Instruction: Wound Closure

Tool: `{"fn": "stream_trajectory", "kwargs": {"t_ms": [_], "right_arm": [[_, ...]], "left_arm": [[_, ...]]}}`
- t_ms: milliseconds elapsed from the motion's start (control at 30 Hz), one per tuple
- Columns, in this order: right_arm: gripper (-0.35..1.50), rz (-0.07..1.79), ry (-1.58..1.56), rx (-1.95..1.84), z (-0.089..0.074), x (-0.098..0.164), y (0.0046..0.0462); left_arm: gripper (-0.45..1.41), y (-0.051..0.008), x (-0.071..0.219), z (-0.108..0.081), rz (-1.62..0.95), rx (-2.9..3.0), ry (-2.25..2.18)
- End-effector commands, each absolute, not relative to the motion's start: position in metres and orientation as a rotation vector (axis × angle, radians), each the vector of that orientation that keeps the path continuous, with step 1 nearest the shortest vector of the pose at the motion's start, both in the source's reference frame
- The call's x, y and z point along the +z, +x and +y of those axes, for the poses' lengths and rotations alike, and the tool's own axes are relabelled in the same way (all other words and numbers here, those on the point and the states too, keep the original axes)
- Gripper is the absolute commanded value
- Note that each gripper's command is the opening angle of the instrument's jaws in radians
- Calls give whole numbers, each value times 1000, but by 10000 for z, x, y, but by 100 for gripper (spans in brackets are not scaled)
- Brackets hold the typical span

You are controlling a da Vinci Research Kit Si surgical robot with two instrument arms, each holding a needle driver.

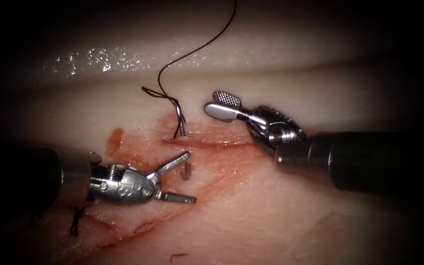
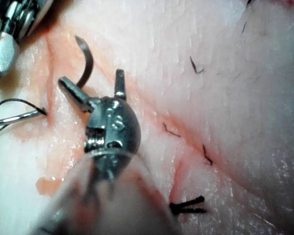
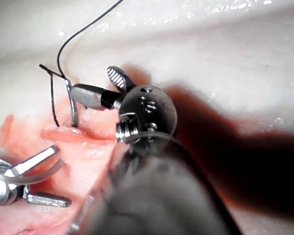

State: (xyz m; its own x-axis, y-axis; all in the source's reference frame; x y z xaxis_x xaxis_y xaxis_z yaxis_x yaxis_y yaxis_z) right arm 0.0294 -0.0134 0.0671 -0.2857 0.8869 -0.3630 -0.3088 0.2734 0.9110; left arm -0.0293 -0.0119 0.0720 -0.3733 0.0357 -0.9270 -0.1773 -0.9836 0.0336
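The curved needle is in the tissue (image 1: 271, 221) across the cut (image 1: 212, 144). Its tail (image 1: 180, 125) stands out of the far lip with the dark thread (image 1: 197, 49) running up and away from it. Its pointed end (image 1: 186, 171) has come out of the near lip. My left tool (image 1: 191, 177) is open, holds nothing, and its jaws straddle that pointed end (image 2: 85, 63). My right tool (image 1: 212, 101) is open and empty just right of the needle's tail (image 3: 72, 105). In the right wrist view the left tool (image 3: 62, 174) also shows open.
Red fluid (image 1: 119, 137) stains the tissue around the cut. An earlier tied stitch (image 1: 77, 221) sits at the lower left, seen close in the left wrist view (image 2: 186, 205). Short cut ends of thread (image 1: 177, 255) lie on the near tissue.
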Motion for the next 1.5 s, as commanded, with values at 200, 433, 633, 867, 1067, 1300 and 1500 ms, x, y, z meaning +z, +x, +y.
{"fn": "stream_trajectory", "kwargs": {"t_ms": [200, 433, 633, 867, 1067, 1300, 1500], "right_arm": [[34, 1382, 586, 1310, -134, 673, 301], [-3, 1384, 586, 1314, -133, 671, 291], [-35, 1394, 552, 1229, -133, 661, 289], [-35, 1371, 337, 861, -130, 649, 289], [-35, 1310, 339, 709, -135, 647, 288], [10, 1351, 309, 625, -149, 634, 292], [61, 1362, 355, 415, -183, 609, 312]], "left_arm": [[-45, -304, 727, -121, 203, 2338, -1668], [-45, -308, 721, -128, 119, 2193, -1624], [-45, -313, 705, -135, -159, 2023, -1663], [-45, -313, 664, -134, -472, 1813, -1675], [-45, -309, 631, -136, -695, 1701, -1654], [-45, -300, 591, -136, -863, 1617, -1637], [-45, -286, 554, -130, -881, 1595, -1705]]}}
